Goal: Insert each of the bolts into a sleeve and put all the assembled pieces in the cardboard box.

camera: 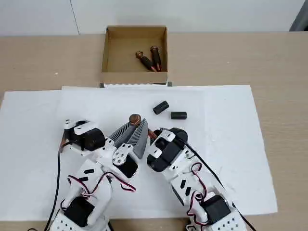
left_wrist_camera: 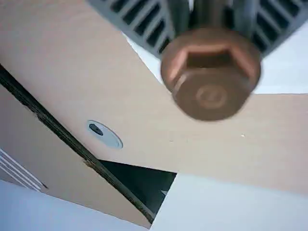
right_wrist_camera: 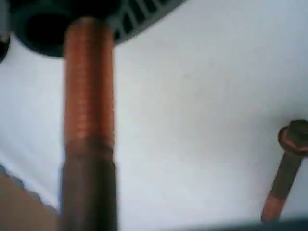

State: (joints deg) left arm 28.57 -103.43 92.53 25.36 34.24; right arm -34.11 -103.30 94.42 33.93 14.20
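Two arms stand side by side at the near edge of the surface [camera: 269, 57], both leaning forward and angled inward so that their tips almost meet in the middle. The left arm [camera: 91, 175] bends toward its right. The left end effector [camera: 136, 123] has its grey ribbed fingers [left_wrist_camera: 139, 17] closed on a bolt [camera: 134, 118], whose head shows just past the fingertips. The right arm [camera: 192, 180] slants toward its left, led by its black wrist housing [camera: 166, 149]. The right end effector [camera: 153, 135] sits just beside the left one's fingers. Red and white wires [camera: 120, 185] loop along both arms.
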